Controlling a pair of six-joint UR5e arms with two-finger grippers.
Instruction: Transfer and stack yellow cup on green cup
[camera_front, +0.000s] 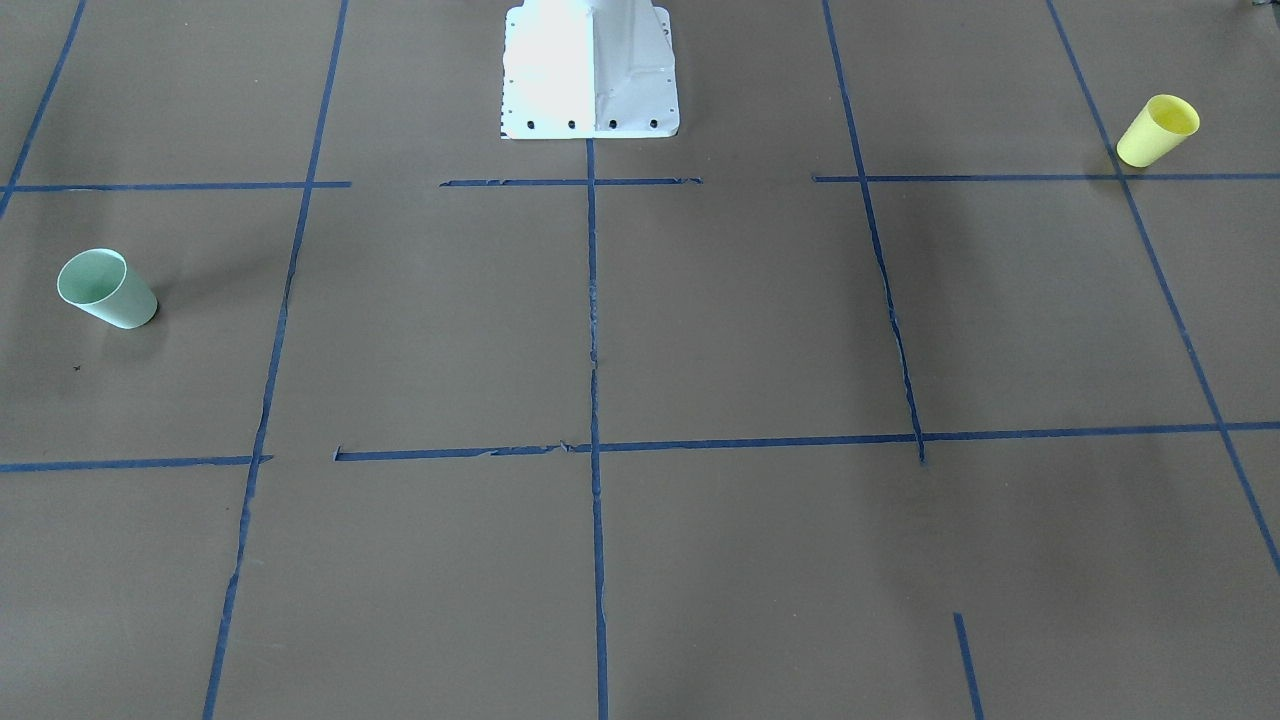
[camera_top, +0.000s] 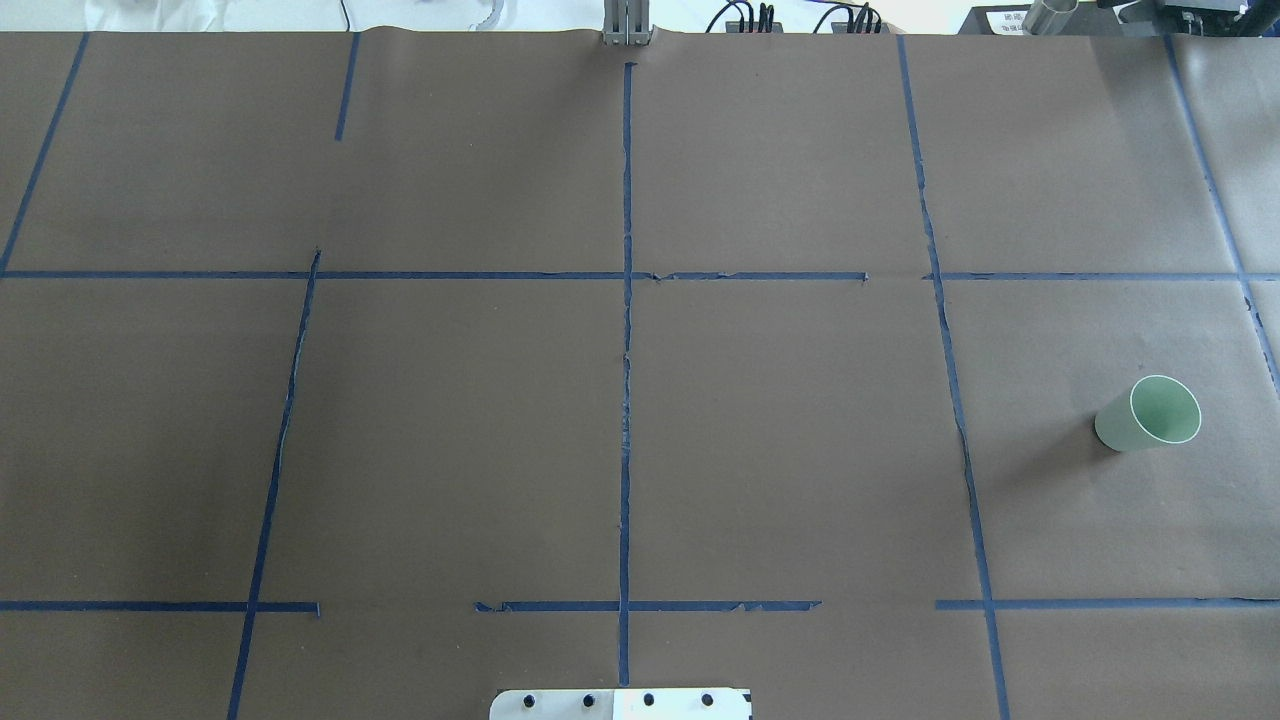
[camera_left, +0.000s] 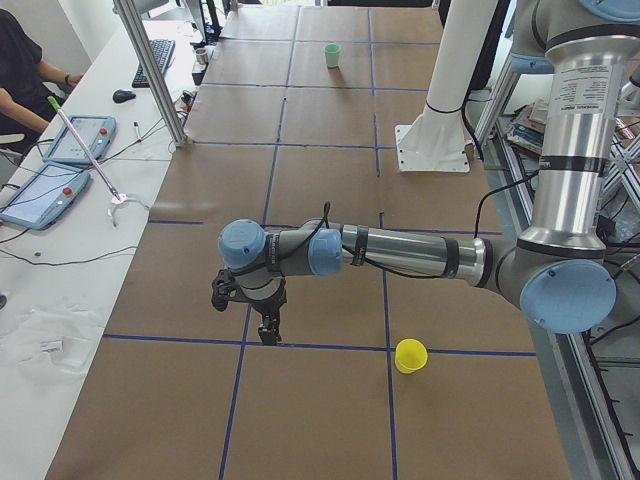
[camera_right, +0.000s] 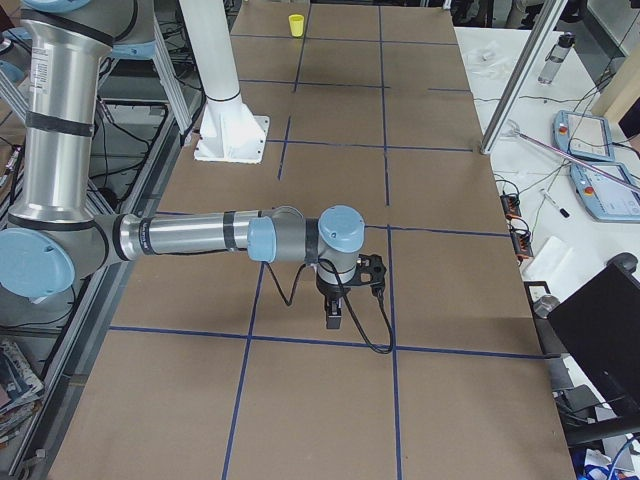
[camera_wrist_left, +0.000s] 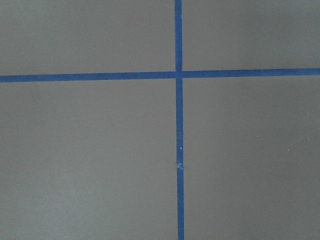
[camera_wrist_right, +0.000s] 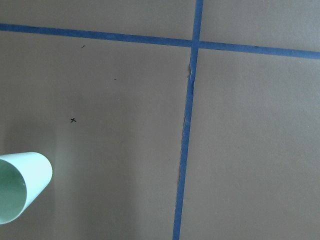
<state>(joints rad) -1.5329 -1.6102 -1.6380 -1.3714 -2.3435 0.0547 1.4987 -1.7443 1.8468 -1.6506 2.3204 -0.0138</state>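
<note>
The yellow cup stands upright on the brown table on the robot's left side; it also shows in the exterior left view and far off in the exterior right view. The green cup stands upright on the robot's right side, and its rim shows at the lower left of the right wrist view. My left gripper hangs above the table, apart from the yellow cup, toward the operators' side. My right gripper hangs above the table. I cannot tell whether either is open or shut.
The white robot base sits at the table's robot-side edge. Blue tape lines grid the brown table. A side bench with tablets, cables and a metal post runs along the operators' side, where a person sits.
</note>
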